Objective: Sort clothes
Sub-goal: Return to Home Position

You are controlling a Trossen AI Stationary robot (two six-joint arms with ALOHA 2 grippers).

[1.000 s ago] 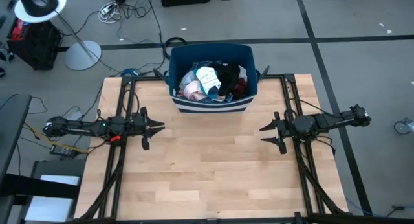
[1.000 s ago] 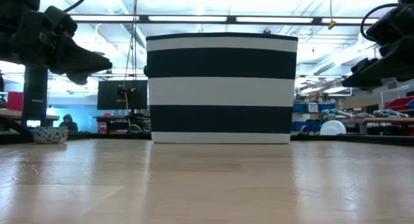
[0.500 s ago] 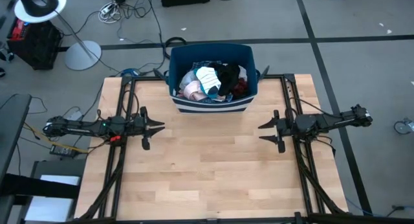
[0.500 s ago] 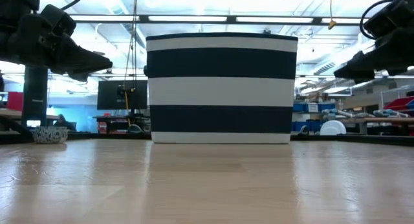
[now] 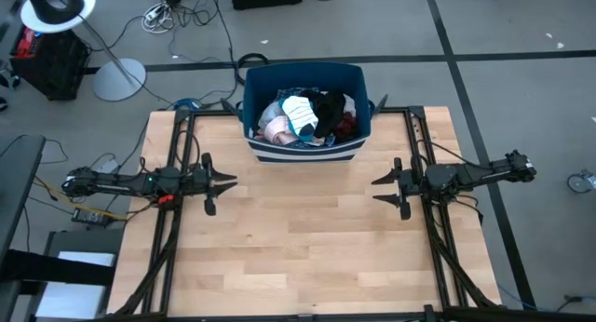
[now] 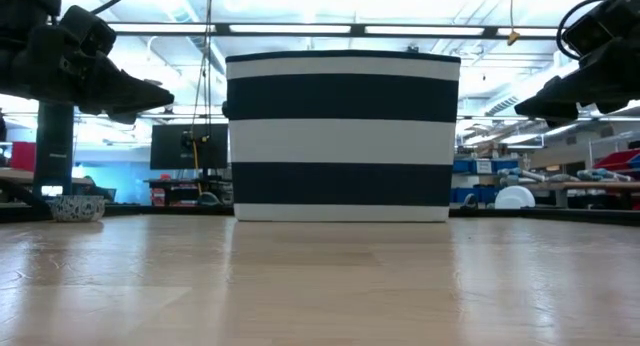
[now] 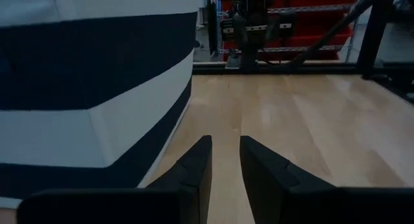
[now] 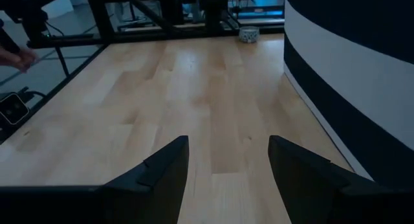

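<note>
Overhead, the pale wooden surface (image 5: pixel 298 238) sits on grey floor strewn with cables, a striped navy-and-white bin (image 5: pixel 304 151) at its far edge holding the clothes (image 5: pixel 307 115). Both arms hover above the boards: the left gripper (image 5: pixel 223 182) with jaws slightly parted, empty; the right gripper (image 5: pixel 380 191) with jaws spread wide, holding nothing

Navy-and-white striped bin (image 5: pixel 304 147) at wooden table's (image 5: pixel 298 257) far edge.
</note>
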